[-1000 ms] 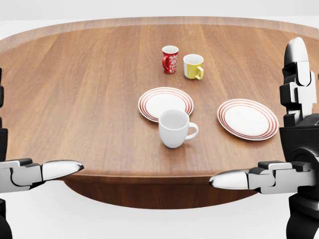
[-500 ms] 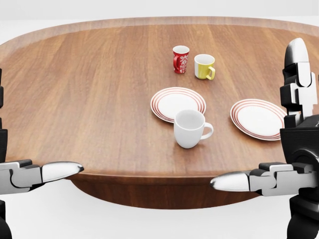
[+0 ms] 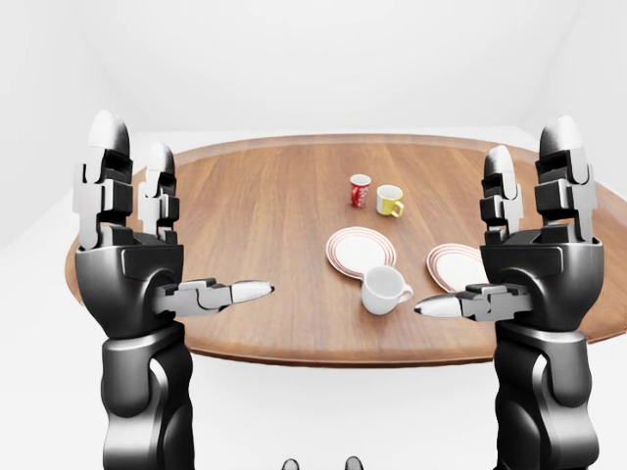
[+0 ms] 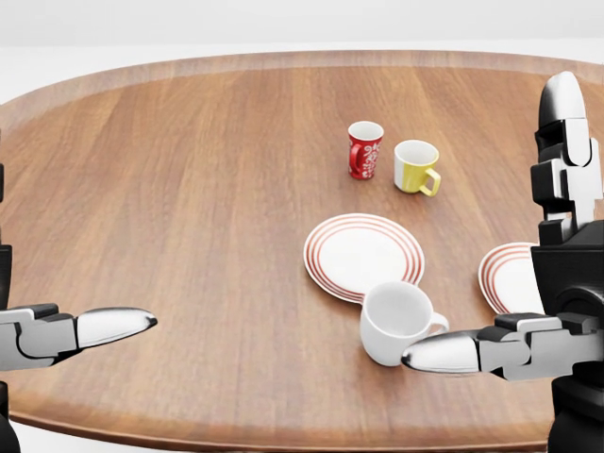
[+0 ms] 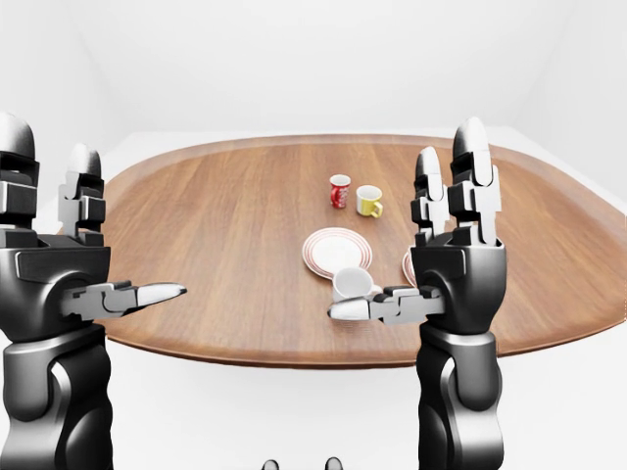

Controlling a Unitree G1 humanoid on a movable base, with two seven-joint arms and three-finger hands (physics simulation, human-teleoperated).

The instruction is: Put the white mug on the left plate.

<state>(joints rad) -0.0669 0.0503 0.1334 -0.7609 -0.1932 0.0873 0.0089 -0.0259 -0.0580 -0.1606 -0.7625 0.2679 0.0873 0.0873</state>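
Observation:
The white mug (image 4: 396, 323) stands upright on the wooden table (image 4: 170, 189), handle to the right, just below the left plate (image 4: 363, 255), a white plate with red rings. In the left-eye view my right hand (image 3: 490, 230) is raised and open, fingers pointing up, and its thumb (image 4: 444, 352) points left just below the mug without touching it. Far to the left, my left hand (image 3: 186, 220) is held up open the same way and holds nothing. My right hand partly covers the right plate (image 4: 508, 278).
A red patterned mug (image 4: 365, 149) and a yellow mug (image 4: 416, 167) stand side by side above the left plate. The table's near edge runs along the bottom of the head view. Bare wood fills the table's left half.
The whole picture has shifted: the camera came closer to the table, so mugs and plates slid right, then down, and grew. Both hands keep their open pose.

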